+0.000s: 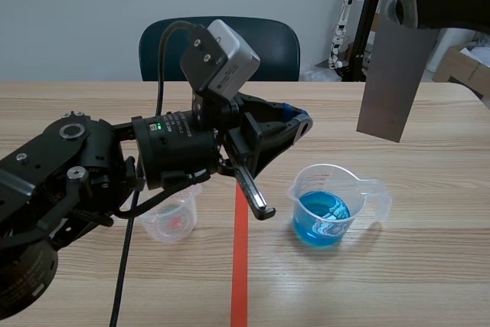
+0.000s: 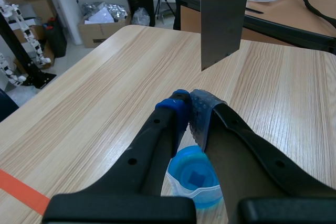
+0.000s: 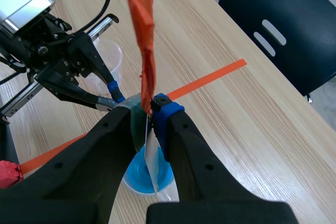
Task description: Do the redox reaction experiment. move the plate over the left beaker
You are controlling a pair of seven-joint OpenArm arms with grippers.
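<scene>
The fingers of the right gripper [image 3: 150, 109] pinch the top of the flat, rectangular grey metal plate [image 1: 390, 59]. It hangs upright above the table [image 1: 436, 258], near the blue-liquid beaker [image 1: 329, 208] and well apart from the clear plastic left beaker [image 1: 172, 220]. The left gripper [image 2: 189, 103] has its fingers pressed together, holding nothing.

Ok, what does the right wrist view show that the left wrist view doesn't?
Only the right wrist view: the small clear plastic beaker, the dark blue chair, and the right hand shut on the flat grey metal plate. Only the left wrist view: the open cardboard box in the background. Both: that plate, the clear beaker of blue liquid, and the shut left hand.
</scene>
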